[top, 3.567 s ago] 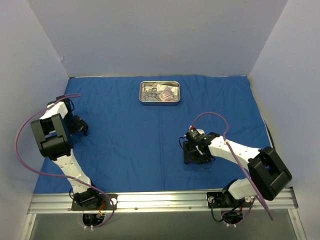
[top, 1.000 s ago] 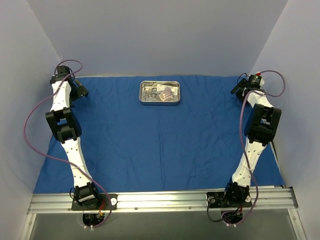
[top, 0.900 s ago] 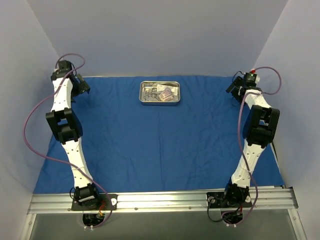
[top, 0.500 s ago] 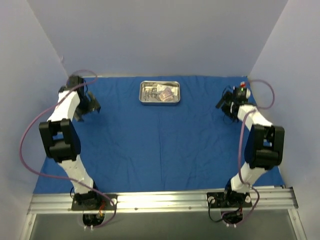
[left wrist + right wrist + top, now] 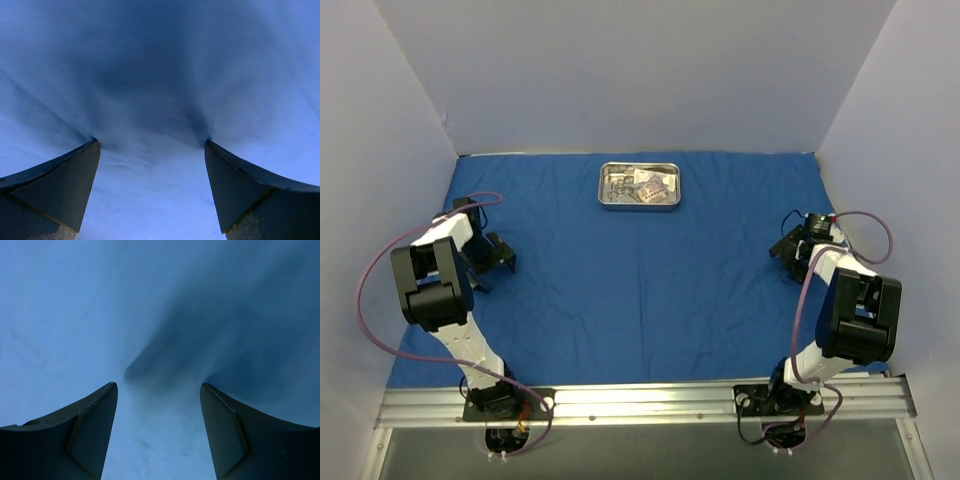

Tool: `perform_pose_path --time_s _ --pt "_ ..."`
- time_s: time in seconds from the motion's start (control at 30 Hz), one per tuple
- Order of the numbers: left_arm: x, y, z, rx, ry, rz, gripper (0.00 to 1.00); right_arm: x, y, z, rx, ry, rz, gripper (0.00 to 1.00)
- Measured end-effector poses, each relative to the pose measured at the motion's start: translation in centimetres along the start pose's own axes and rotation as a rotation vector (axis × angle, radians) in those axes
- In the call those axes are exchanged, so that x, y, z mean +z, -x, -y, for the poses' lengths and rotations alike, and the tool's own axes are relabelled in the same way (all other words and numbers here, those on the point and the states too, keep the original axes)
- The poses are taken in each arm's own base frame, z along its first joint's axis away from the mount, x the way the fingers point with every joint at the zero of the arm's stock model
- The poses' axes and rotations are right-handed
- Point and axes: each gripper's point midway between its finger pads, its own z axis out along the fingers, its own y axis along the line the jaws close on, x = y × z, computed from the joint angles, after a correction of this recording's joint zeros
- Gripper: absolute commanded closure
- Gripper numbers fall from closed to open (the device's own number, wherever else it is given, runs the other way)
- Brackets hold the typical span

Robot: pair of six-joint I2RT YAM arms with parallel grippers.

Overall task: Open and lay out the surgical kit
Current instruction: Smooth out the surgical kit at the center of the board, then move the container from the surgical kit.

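The blue cloth wrap [image 5: 640, 290] lies spread flat over the table. At its far middle stands the small steel tray [image 5: 639, 202], with silver instruments [image 5: 617, 187] and a clear packet [image 5: 655, 184] inside. My left gripper [image 5: 492, 262] is low over the cloth's left side. It is open, with only blue fabric between its fingers [image 5: 60, 185]. My right gripper [image 5: 786, 250] sits low over the cloth's right side. In the right wrist view it [image 5: 159, 385] is also open, and only cloth shows between its jaws. The tray is far from both grippers.
Pale walls close in the table at the back, left [image 5: 380, 200] and right [image 5: 900, 180]. An aluminium rail [image 5: 640, 402] with the arm bases runs along the near edge. The cloth shows faint fold creases.
Both arms have swung back from the far corners of the cloth toward the near side and dropped low over its left and right edges. Both grippers stay open, and the tray has not moved.
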Motion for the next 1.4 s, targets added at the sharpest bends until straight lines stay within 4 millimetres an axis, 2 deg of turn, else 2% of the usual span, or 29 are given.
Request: perform_pose_path --time_s 0.17,0.33,0.5,0.6,0.7,0.8,0.87,0.93,1.0,1.03,1.1,1.23,1.27,1.4 --pt "0.3 0.4 -1.1 -0.072 0.004 -0.01 0.05 -0.3 1.0 2.9 0.094 -0.051 0.027 0.37" --pt "0.4 0.6 -2.7 -0.147 0.015 -0.016 0.04 -1.0 1.1 5.4 0.163 -0.099 0.034 0.37" --pt "0.5 1.0 -5.5 -0.263 0.044 -0.024 0.04 -2.4 1.2 10.3 0.273 -0.216 0.04 0.36" --pt "0.4 1.3 -6.8 -0.307 0.064 -0.025 0.05 -3.5 0.6 12.7 0.314 -0.297 0.029 0.36" --pt "0.1 1.6 -7.5 -0.316 0.096 -0.014 0.05 -4.3 0.2 13.1 0.313 -0.324 0.022 0.35" --pt "-1.1 2.7 -7.1 -0.3 0.109 0.014 0.06 -5.0 1.0 11.8 0.273 -0.31 0.032 0.34" --pt "-2.4 4.1 -5.8 -0.267 0.095 0.062 0.06 -5.3 2.2 9.7 0.219 -0.274 0.056 0.34" --pt "-4.2 5.7 -3.2 -0.21 0.064 0.132 0.06 -5.8 3.8 6.6 0.139 -0.212 0.093 0.34" --pt "-6.5 7.0 0.2 -0.133 0.013 0.205 0.06 -6.3 4.9 3.0 0.054 -0.135 0.126 0.34" --pt "-7.9 7.5 2.5 -0.078 -0.02 0.251 0.06 -6.5 5.3 1.3 0.014 -0.099 0.141 0.34" --pt "-10.2 8.2 6.3 0.017 -0.066 0.324 0.06 -6.7 5.5 -1.9 -0.068 -0.031 0.155 0.34" --pt "-13.0 8.1 13.4 0.188 -0.139 0.422 0.06 -6.2 4.0 -6.8 -0.22 0.067 0.13 0.34" --pt "-13.3 8.0 15.5 0.232 -0.16 0.439 0.06 -5.9 3.3 -7.6 -0.253 0.08 0.116 0.34" --pt "-13.2 8.1 20.9 0.334 -0.208 0.47 0.05 -5.1 0.3 -9.9 -0.363 0.127 0.048 0.34"
